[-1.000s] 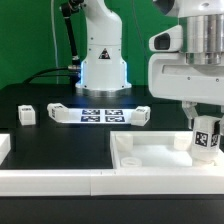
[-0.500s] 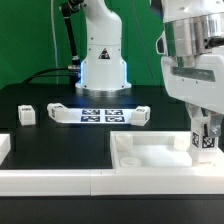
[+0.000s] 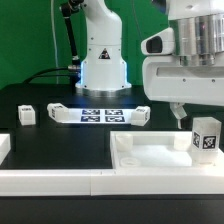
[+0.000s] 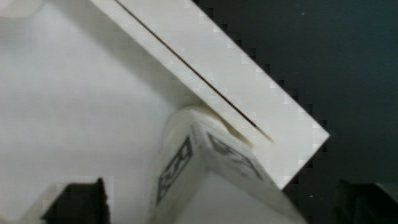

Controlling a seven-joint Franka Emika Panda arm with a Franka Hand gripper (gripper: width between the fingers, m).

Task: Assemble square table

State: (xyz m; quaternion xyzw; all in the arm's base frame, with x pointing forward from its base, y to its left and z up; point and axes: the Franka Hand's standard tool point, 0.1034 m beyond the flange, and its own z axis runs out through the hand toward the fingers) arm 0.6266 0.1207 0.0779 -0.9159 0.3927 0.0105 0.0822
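A black-and-white tag is carried by the upright leg, which is set on the white square top at the near side, toward the exterior view's right. The claw is spread, its fingers held clear of the leg on both sides. Several tags are printed on the marker board farther back, and a warning triangle is shown on the robot base. Three loose legs are spaced along the black tabletop, with open room left before the top's raised rim.

A robotics lab — green backdrop behind the arm's base, marker board before it on a black table.
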